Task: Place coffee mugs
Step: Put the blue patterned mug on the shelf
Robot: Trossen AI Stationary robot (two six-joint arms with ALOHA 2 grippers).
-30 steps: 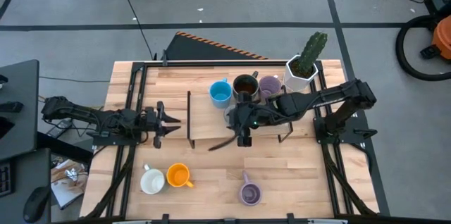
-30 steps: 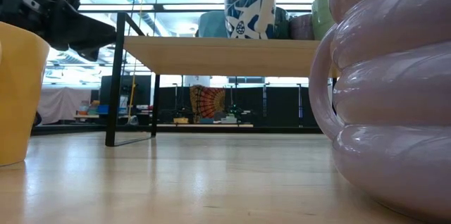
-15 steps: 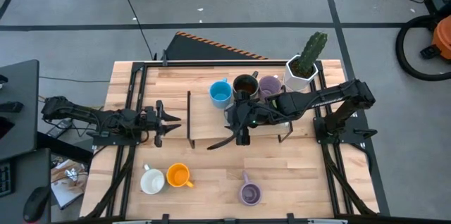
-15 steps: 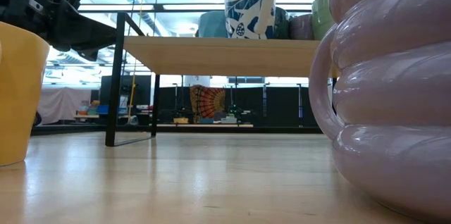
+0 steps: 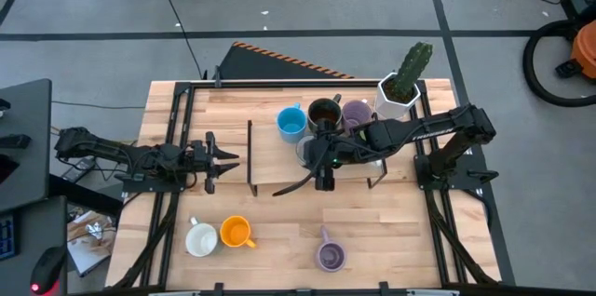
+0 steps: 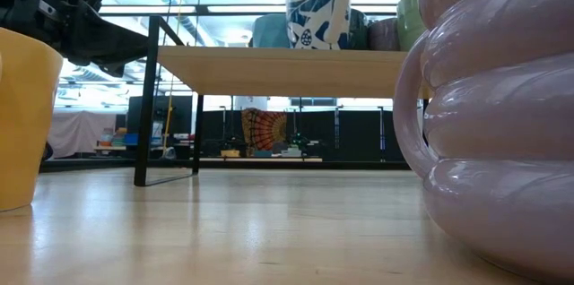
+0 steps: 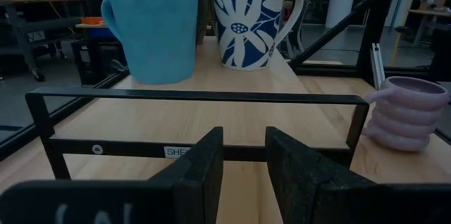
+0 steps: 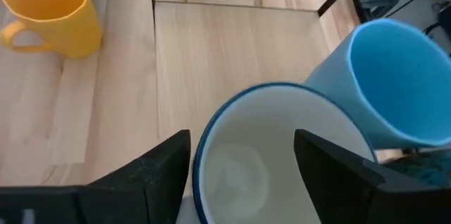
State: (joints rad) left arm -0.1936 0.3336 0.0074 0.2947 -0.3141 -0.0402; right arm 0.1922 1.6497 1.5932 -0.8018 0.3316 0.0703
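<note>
A white mug with a blue flower pattern point(image 6: 316, 12) stands upright on its base on the raised wooden shelf point(image 5: 279, 164), beside the blue mug point(image 5: 291, 125), the dark brown mug point(image 5: 324, 112) and a purple mug point(image 5: 357, 114). A green mug point(image 6: 411, 14) shows at the shelf's right. My right gripper point(image 8: 243, 146) is open over the patterned mug point(image 8: 261, 160), with one finger on either side of its rim. The white mug point(image 5: 200, 238), the orange mug point(image 5: 237, 233) and a ribbed purple mug point(image 5: 331, 256) stand on the table. My left gripper point(image 5: 226, 159) waits open, left of the shelf. My right gripper comes at the patterned mug from above. One finger stands outside the rim point(image 8: 211, 122), the other over or inside the mug's opening. I cannot tell whether either finger touches it. The mug stands upright on the shelf.
A white hexagonal cactus pot point(image 5: 399, 91) stands at the table's far right corner, next to the shelf. The shelf's black frame bar point(image 7: 197, 97) crosses in front of my left gripper. Bare tabletop point(image 5: 279, 217) lies between the shelf and the near mugs.
My right gripper has shifted slightly toward the table's right above the patterned mug, which has stayed where it was on the shelf.
</note>
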